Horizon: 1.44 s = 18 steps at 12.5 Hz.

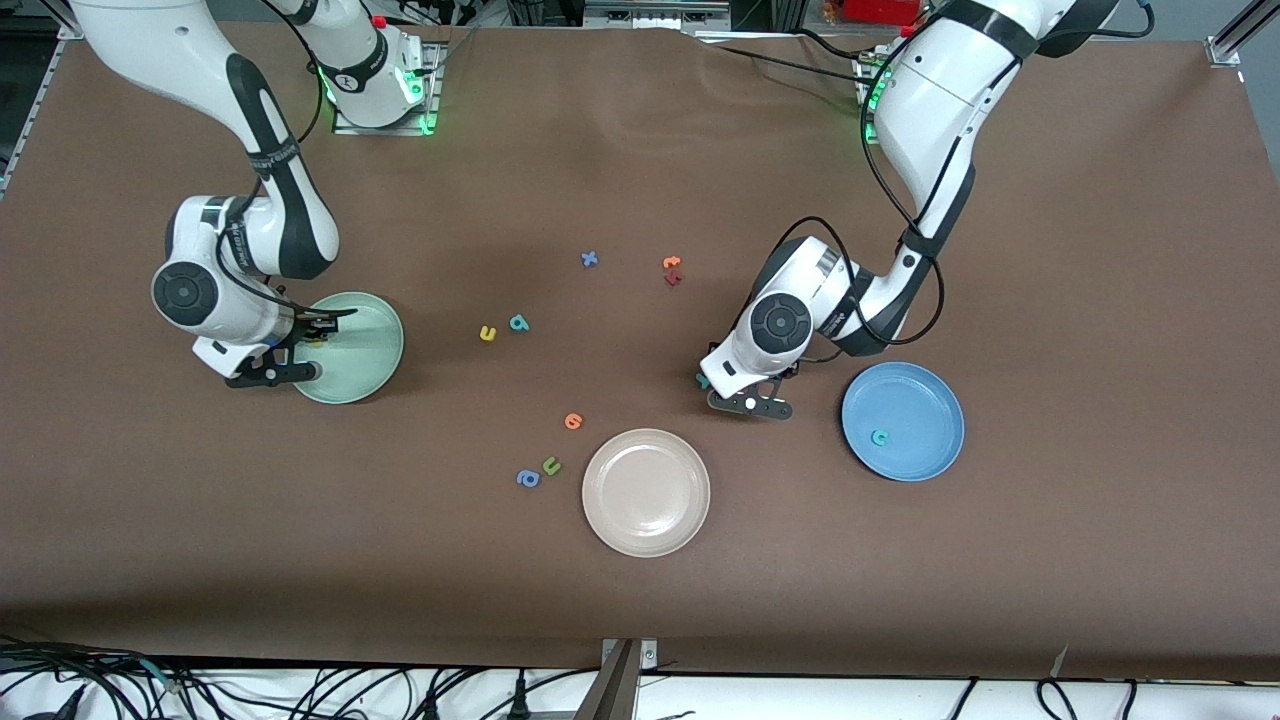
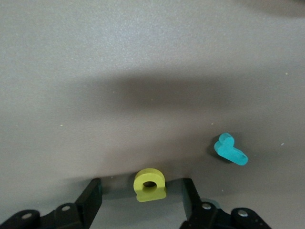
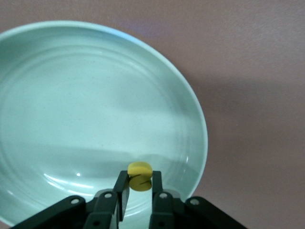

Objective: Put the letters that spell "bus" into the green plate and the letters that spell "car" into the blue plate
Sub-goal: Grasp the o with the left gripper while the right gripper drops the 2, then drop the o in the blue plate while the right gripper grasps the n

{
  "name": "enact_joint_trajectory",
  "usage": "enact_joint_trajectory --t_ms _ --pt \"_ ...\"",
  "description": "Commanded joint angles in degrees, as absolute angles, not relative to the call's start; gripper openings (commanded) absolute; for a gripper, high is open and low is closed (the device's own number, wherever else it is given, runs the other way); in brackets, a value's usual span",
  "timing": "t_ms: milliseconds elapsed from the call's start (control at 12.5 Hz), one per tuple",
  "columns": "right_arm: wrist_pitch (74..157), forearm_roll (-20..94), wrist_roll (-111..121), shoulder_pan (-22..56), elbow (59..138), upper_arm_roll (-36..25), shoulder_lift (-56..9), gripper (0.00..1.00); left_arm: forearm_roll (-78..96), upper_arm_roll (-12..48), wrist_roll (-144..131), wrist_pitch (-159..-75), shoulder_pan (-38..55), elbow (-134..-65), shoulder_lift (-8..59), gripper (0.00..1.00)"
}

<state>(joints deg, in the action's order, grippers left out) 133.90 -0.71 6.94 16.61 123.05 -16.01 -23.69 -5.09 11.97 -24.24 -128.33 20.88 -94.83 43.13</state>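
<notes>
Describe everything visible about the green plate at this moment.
The green plate is round, shallow and pale mint green, glossy like glazed ceramic or plastic, with a raised rim and faint concentric rings inside. It lies flat on the brown table near the right arm's end. The right gripper is over it, pinching a small yellow letter just above its inner surface. Nothing else shows in it.

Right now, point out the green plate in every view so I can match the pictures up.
Front view: the green plate lies toward the right arm's end of the table, under the right end effector.
Right wrist view: it fills most of the picture.
Left wrist view: not in it.
Shared landmark: the right end effector, shut on a yellow letter over the plate.
</notes>
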Motion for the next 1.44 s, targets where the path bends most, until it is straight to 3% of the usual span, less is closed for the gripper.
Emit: enact_joint_trajectory --t_ms 0,159,239,558,877,1196,1276,1355 --pt "134.03 -0.44 7.65 16.61 122.96 -16.08 -23.38 0.98 -6.06 11.87 -24.87 -128.5 21.45 -95.01 42.98 0.5" --pt "132.63 -0.35 6.6 16.79 122.61 -15.82 -21.55 0.99 -6.06 11.87 -24.43 -128.06 21.45 -95.01 42.89 0.22" --pt "131.06 -0.26 5.03 17.05 122.35 -15.21 -20.4 0.99 -6.06 11.87 -24.43 -127.88 21.27 -95.01 42.72 0.16" --pt "127.88 -0.26 -9.36 17.14 121.64 -7.15 -16.35 0.99 -6.76 11.69 -24.35 -124.39 20.22 -94.75 39.39 0.12" --pt "131.38 -0.35 -26.68 17.31 121.64 2.53 -17.13 0.99 -6.94 11.34 -10.42 -114.45 11.98 -94.48 34.28 0.13" --pt "139.03 -0.35 -37.33 19.85 121.73 5.89 -21.79 0.99 -9.03 10.72 -0.18 -113.99 5.02 -94.48 34.01 0.16" --pt "140.7 -0.53 -39.79 21.26 121.64 5.8 -22.41 0.99 -11.58 10.81 -0.09 -114.08 4.57 -94.48 34.01 0.23" --pt "142.1 -0.61 -41.38 22.05 121.64 5.8 -23.11 0.99 -12.99 10.81 -0.09 -114.08 4.74 -94.48 34.19 0.5"
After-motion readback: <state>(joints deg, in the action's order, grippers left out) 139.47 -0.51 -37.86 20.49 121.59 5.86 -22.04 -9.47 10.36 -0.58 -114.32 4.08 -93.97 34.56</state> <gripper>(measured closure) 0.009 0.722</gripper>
